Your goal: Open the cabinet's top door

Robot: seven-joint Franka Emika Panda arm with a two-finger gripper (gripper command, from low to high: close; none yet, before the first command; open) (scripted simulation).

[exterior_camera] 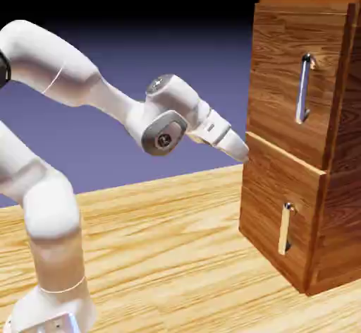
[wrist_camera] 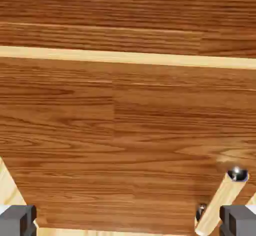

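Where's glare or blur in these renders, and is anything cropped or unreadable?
Exterior view: sharp, no blur; bright highlights on the top door's handle; backdrop fades to black above; cabinet cropped at the right edge. Hand view: wood fills the frame, evenly lit; specular glint on one handle end; gripper tips cut by the bottom edge.

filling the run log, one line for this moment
hand: open, empty | top door: shut | long handle: untouched | hand at cabinet's left edge
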